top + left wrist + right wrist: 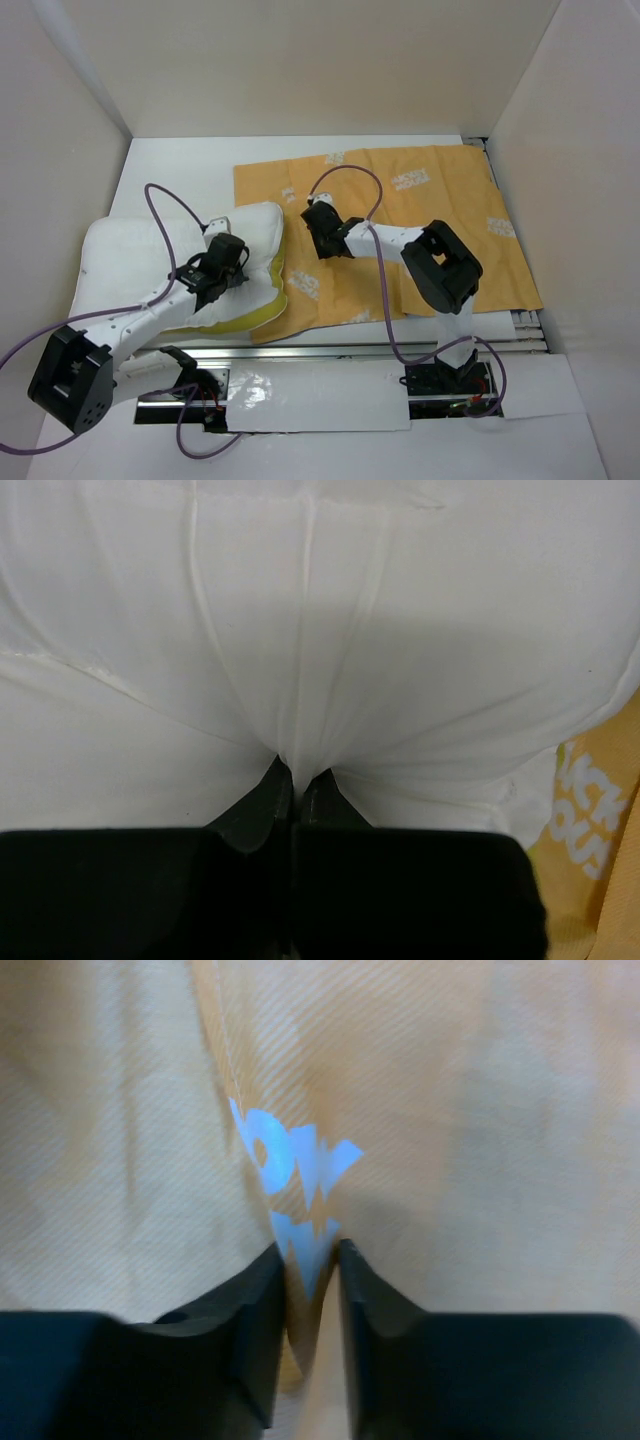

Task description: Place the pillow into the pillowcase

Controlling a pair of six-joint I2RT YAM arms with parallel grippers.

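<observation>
**A:** How will the plump, white rectangular pillow (150, 265) with the yellow edge handle?

**B:** Soft and light, I'd judge, and it gives under any pinch. It lies at the left of the white table (180, 165), its right end overlapping the left edge of the thin mustard-orange cloth pillowcase (430, 215) with white printed logos. The left gripper (294, 772) has its fingers pressed together on a small ridge of the white cover. That hold takes cloth, not stuffing, so it could slip. A corner or a seam would serve better.

**A:** And the pillowcase?

**B:** Limp, and spread flat from the middle to the right. The right gripper (305, 1255) is closing on a raised fold carrying a logo.

**A:** One layer or both?

**B:** I cannot tell, because that wrist view is blurred. The mouth of the case is probably near the pillow, but no view shows it plainly. The left arm also covers part of the overlap.
</observation>
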